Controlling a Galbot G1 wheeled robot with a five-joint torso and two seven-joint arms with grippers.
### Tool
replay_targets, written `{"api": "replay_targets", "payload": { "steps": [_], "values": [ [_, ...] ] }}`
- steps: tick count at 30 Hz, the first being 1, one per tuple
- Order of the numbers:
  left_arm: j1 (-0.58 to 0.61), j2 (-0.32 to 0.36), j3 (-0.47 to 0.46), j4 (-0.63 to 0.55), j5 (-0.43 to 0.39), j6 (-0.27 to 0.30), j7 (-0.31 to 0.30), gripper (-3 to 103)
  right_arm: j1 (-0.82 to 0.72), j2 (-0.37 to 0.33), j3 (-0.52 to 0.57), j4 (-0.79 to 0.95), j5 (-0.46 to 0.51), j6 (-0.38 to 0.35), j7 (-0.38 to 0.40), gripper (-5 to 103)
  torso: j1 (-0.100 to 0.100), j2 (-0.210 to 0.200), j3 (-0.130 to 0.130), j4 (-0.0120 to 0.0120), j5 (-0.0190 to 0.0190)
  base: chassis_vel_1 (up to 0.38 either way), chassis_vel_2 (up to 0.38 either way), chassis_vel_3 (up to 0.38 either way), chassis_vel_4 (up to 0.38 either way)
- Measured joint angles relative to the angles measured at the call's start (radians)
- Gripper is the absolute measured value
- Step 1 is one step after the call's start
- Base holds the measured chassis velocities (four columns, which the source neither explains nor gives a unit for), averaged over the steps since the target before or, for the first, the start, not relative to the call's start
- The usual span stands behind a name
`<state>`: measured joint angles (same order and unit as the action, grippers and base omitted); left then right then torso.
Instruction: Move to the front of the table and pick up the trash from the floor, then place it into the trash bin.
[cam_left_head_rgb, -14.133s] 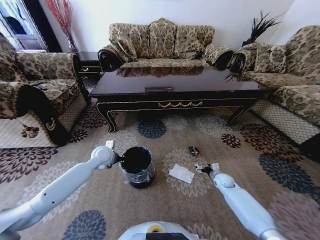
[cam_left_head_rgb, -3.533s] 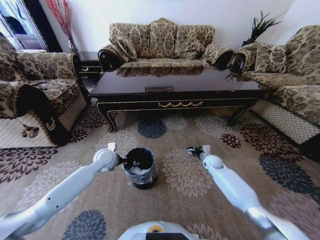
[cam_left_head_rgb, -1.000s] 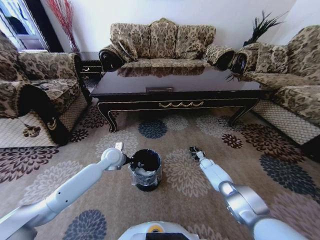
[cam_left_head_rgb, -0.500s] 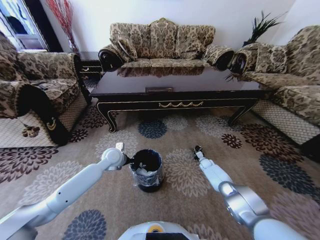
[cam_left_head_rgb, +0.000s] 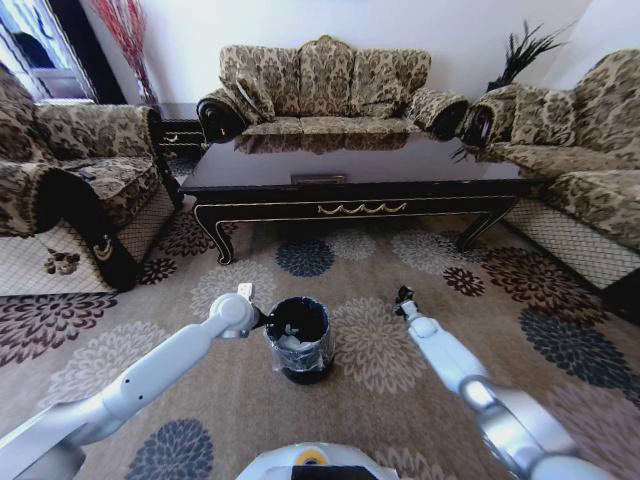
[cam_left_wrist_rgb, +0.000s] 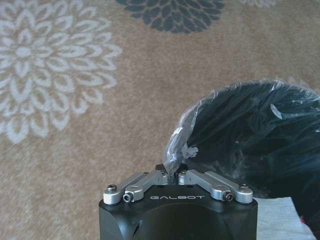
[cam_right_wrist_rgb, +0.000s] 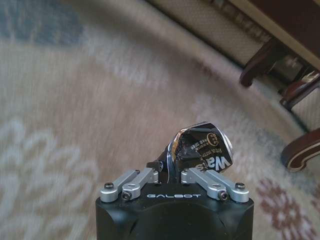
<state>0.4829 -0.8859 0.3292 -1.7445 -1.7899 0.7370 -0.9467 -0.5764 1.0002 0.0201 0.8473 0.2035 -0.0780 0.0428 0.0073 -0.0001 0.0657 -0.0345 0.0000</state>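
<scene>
The black trash bin stands on the flowered floor in front of the long dark table. White paper lies inside it. My left gripper is at the bin's left rim, shut on the shiny plastic liner; the left wrist view shows my left gripper pinching that edge beside the bin. My right gripper hovers low over the carpet to the right of the bin. In the right wrist view my right gripper is shut on a dark crumpled wrapper, a piece of trash.
Patterned sofas surround the table on three sides, with an armchair at the left and another sofa at the right. A curved table leg shows near my right gripper. Open carpet lies between the bin and the table.
My right gripper has drifted a little to the right with the wrapper, its elbow dropping lower. My left gripper and the bin have shifted slightly right.
</scene>
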Motion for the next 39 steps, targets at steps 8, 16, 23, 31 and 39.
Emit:
{"api": "replay_targets", "payload": {
  "steps": [8, 16, 23, 31, 39],
  "values": [
    [-0.112, -0.07, 0.083, 0.069, -0.005, -0.001, 0.003, 4, -0.226, -0.134, 0.139, 0.512, 0.215, -0.096, 0.036, 15, 0.0, 0.0, 0.0, 0.0007, 0.0, 0.0, 0.0, 0.0, 0.0],
    [-0.174, -0.131, 0.127, 0.107, -0.006, -0.001, 0.004, 4, -0.398, -0.199, 0.279, 0.823, 0.273, -0.145, 0.066, 15, 0.0, 0.0, 0.0, 0.0, 0.0001, 0.0, 0.0, 0.0, 0.0],
    [-0.21, -0.186, 0.152, 0.14, 0.004, -0.002, 0.001, 4, -0.544, -0.229, 0.419, 1.11, 0.351, -0.236, 0.109, 14, 0.0, 0.0, 0.0, 0.0002, 0.0, 0.0, 0.0, 0.0, 0.0],
    [-0.229, -0.217, 0.169, 0.151, 0.01, -0.002, 0.001, 4, -0.753, -0.204, 0.498, 1.311, 0.35, -0.254, 0.118, 14, 0.0, 0.0, 0.0, 0.0004, -0.0001, 0.0, 0.0, 0.0, 0.0],
    [-0.242, -0.25, 0.192, 0.147, 0.009, -0.002, -0.002, 4, -0.896, -0.145, 0.491, 1.393, 0.304, -0.243, 0.113, 14, 0.0, 0.0, 0.0, 0.0003, 0.0, 0.0, 0.0, 0.0, 0.0]
  ]
}}
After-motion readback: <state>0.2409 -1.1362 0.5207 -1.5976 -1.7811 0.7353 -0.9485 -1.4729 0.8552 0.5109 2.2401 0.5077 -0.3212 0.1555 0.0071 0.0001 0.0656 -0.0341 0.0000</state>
